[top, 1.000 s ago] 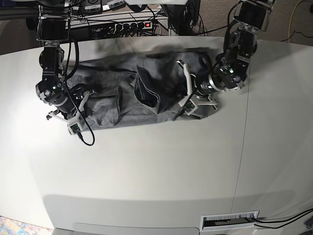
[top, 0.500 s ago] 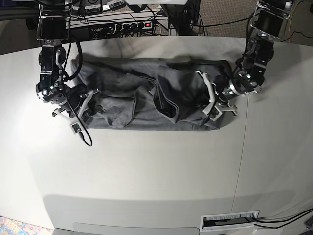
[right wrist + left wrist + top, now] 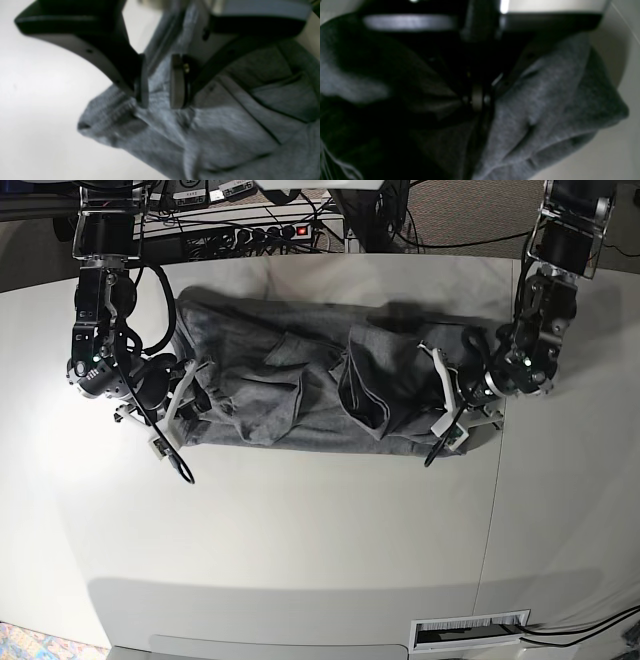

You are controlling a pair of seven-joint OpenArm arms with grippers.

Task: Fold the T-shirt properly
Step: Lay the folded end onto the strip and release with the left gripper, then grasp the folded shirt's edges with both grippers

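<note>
Behind the T-shirt (image 3: 300, 380), a power strip (image 3: 255, 230) and cables (image 3: 215, 245)

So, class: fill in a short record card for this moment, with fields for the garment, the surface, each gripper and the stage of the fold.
garment: plain heather-grey cotton T-shirt, creased, bunched into a long band across the table
surface: pale, smooth table
left gripper: shut on the T-shirt's end, cloth gathered around it
right gripper: jaws apart, a gap between the pads, over the other end by a stitched hem
stage: not yet a neat fold; folds and pockets remain along the middle
background: black power strip and cables behind the table
</note>
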